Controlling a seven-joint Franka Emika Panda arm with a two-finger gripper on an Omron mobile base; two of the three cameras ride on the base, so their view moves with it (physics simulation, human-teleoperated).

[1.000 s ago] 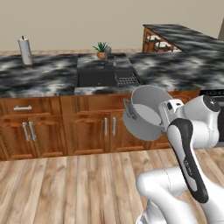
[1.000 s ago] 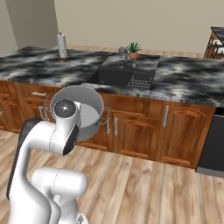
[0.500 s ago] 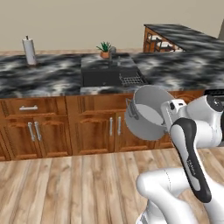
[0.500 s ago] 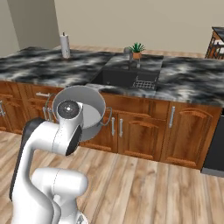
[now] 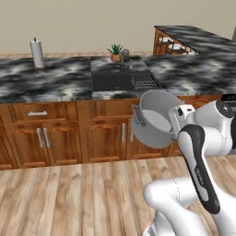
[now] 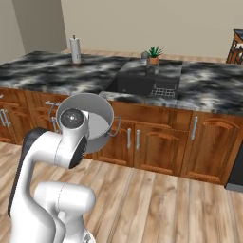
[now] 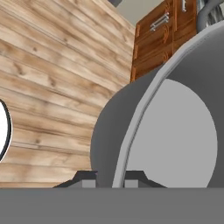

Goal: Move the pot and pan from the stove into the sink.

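Observation:
My gripper (image 7: pixel 111 178) is shut on the rim of the silver-grey pot (image 7: pixel 175 131), one finger inside the wall and one outside. The pot (image 5: pixel 154 120) hangs tipped on its side in front of the wooden cabinet doors, below counter height, its pale inside facing away from the counter. From the right base view the pot (image 6: pixel 95 121) sits just behind my wrist. The sink (image 5: pixel 115 82) (image 6: pixel 137 85) lies in the marbled counter behind it, with a wire rack (image 5: pixel 145 84) in its right part. A dark sliver of a dishwasher (image 6: pixel 236 175) shows at the far right. The pan is out of view.
A paper towel roll (image 5: pixel 37 53) stands at the back left of the counter. A small potted plant (image 5: pixel 115 51) and a faucet (image 5: pixel 124 54) sit behind the sink. Wooden cabinets (image 5: pixel 60 133) front the counter, above a plank floor. A counter with stools (image 5: pixel 168 44) stands back right.
The whole picture has slid a little to the right in both base views, so the camera has moved along the counter. The pot stays gripped and tipped the same way.

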